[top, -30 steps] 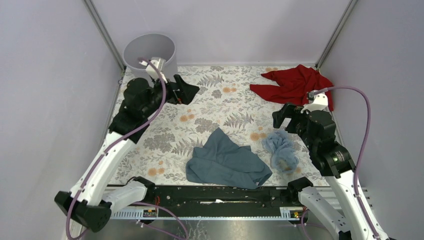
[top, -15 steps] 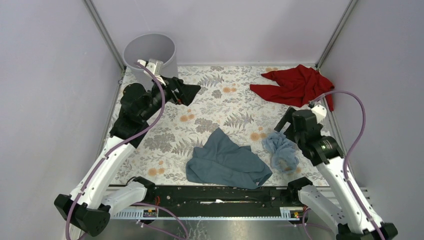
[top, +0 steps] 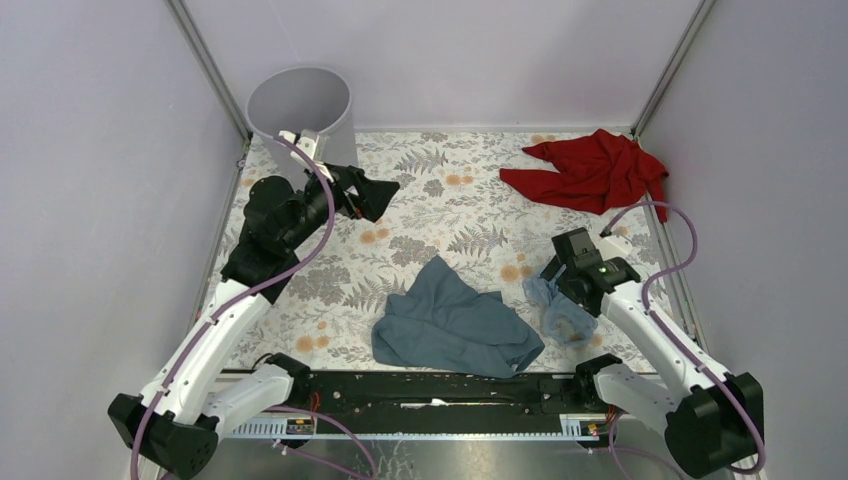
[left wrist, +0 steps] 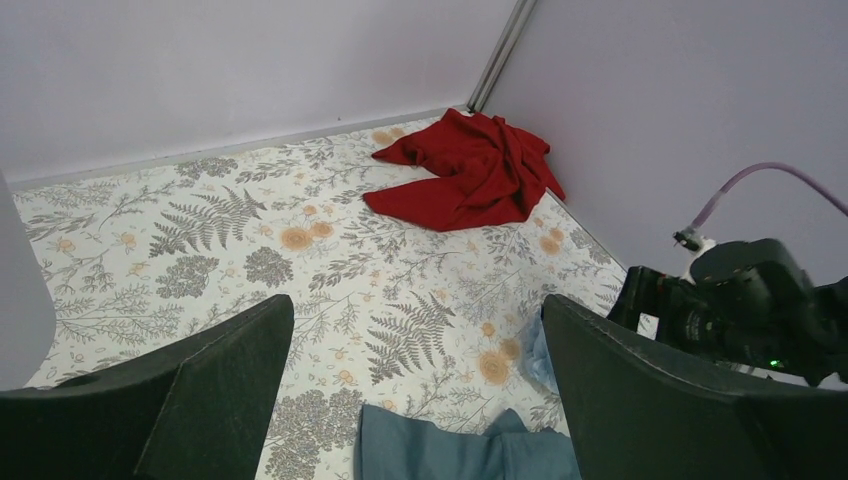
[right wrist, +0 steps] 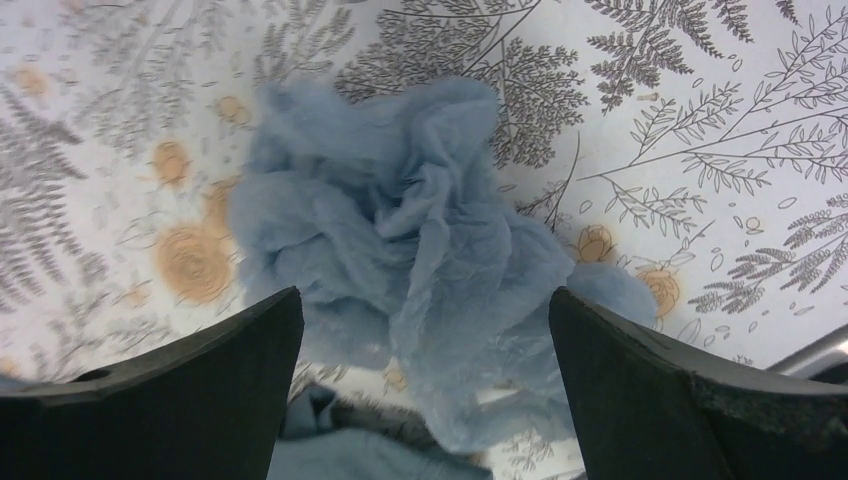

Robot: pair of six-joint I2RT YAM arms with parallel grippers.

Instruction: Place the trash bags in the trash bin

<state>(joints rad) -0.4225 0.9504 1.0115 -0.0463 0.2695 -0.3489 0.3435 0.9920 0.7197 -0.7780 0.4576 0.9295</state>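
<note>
The trash bag [top: 566, 308], pale blue, thin and crumpled, lies on the floral mat at the front right. In the right wrist view it [right wrist: 400, 250] fills the space between my open fingers. My right gripper [top: 553, 284] is open and hangs right over the bag's far end [right wrist: 425, 300], not closed on it. The trash bin [top: 300, 100], round and light grey, stands upright at the far left corner. My left gripper [top: 385, 190] is open and empty, above the mat just in front of the bin [left wrist: 415, 305]. A sliver of the bag [left wrist: 538, 352] shows in the left wrist view.
A slate-blue cloth [top: 452, 322] lies at the front centre, touching the bag's left side. A red cloth [top: 590, 170] lies at the far right corner. Walls and corner posts close in the mat on three sides. A black rail [top: 430, 392] runs along the near edge.
My right arm has come down and towards the near edge, so its open gripper now sits over the bag. My left gripper has shifted only slightly.
</note>
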